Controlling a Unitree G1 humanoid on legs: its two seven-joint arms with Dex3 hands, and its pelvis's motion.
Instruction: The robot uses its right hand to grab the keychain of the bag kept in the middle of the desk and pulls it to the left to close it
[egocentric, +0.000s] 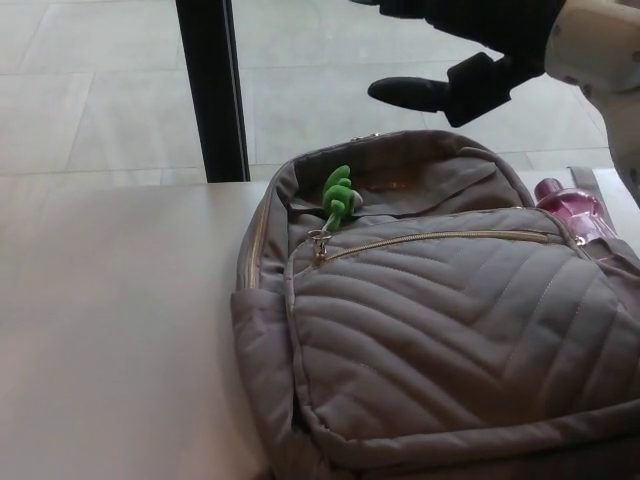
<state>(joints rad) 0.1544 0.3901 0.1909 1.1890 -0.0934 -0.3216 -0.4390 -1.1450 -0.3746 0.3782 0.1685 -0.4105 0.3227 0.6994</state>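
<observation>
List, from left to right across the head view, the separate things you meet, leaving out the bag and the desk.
In order: black post → green keychain → right hand → pink bottle.

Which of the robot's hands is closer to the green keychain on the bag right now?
Right. The right hand hovers open, up and to the right of the green keychain in the picture, touching neither it nor the bag. The left hand is not in view.
</observation>
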